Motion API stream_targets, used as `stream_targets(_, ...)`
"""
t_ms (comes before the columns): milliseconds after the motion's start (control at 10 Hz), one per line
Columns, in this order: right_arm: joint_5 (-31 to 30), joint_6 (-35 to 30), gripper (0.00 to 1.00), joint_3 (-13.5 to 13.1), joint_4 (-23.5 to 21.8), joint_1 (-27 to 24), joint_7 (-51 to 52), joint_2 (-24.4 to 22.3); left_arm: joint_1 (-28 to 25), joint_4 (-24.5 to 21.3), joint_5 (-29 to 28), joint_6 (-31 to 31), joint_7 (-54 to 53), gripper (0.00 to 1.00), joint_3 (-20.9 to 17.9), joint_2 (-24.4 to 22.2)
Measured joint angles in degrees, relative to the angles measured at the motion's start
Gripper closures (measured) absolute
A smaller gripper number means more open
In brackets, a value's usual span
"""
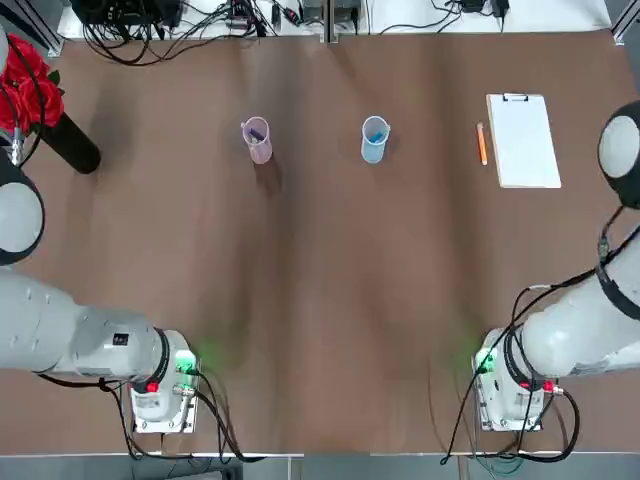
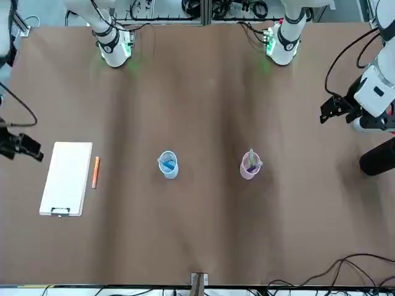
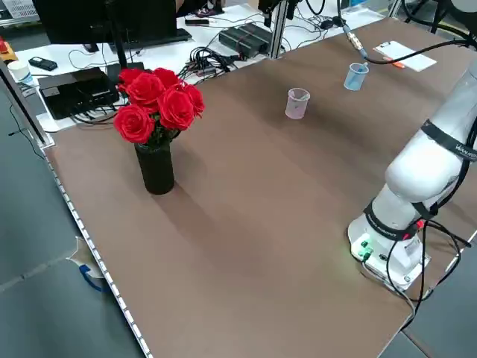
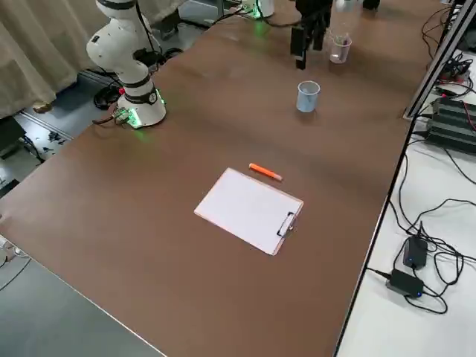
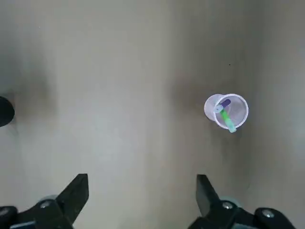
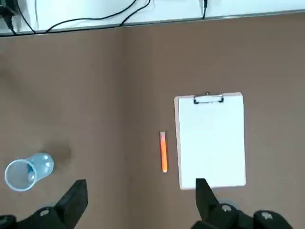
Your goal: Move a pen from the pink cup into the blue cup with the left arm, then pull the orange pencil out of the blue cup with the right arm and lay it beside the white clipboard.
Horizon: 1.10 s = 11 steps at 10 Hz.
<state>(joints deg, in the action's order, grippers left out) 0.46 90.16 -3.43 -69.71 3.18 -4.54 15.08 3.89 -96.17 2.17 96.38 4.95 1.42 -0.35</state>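
The pink cup [image 1: 257, 140] stands mid-table with a purple and a green pen [image 5: 228, 116] in it. To its right is the blue cup [image 1: 374, 138], holding a blue pen [image 2: 166, 164]. The orange pencil [image 1: 481, 143] lies flat on the table along the left edge of the white clipboard [image 1: 522, 140]. My left gripper [image 5: 141, 191] hangs open and empty high over the table's left part, away from the pink cup [image 5: 226, 111]. My right gripper [image 6: 141, 193] is open and empty too, raised high near the clipboard [image 6: 210, 139] and the pencil [image 6: 163, 151].
A black vase of red roses [image 1: 35, 95] stands at the table's far left, close to the left arm [image 2: 370, 92]. Cables and electronics [image 1: 200, 15] line the bench behind the back edge. Both arm bases [image 1: 160, 385] sit at the front edge.
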Motion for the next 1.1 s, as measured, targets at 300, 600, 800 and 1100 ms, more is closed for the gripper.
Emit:
stream_targets(300, -0.8, 1.8, 0.0, 4.6, -12.3, -3.4, -0.7, -10.0, 0.0, 0.4, 0.0, 0.1, 0.0, 0.0, 0.0, 0.0)
stream_targets(600, -1.8, 3.0, 0.0, 5.1, -19.3, -3.5, -1.1, -14.0, 0.0, 1.5, 0.0, 0.1, 0.0, 0.0, 0.0, 0.0)
stream_targets(800, -2.0, 4.3, 0.0, 5.1, -20.3, -3.5, -1.4, -14.1, -0.1, 1.6, 0.0, 0.1, 0.0, 0.0, -0.1, 0.0)
stream_targets(1100, -2.0, 4.6, 0.0, 5.0, -20.4, -3.6, -1.6, -14.2, -0.1, 1.7, 0.0, 0.1, 0.0, 0.0, -0.2, 0.0)
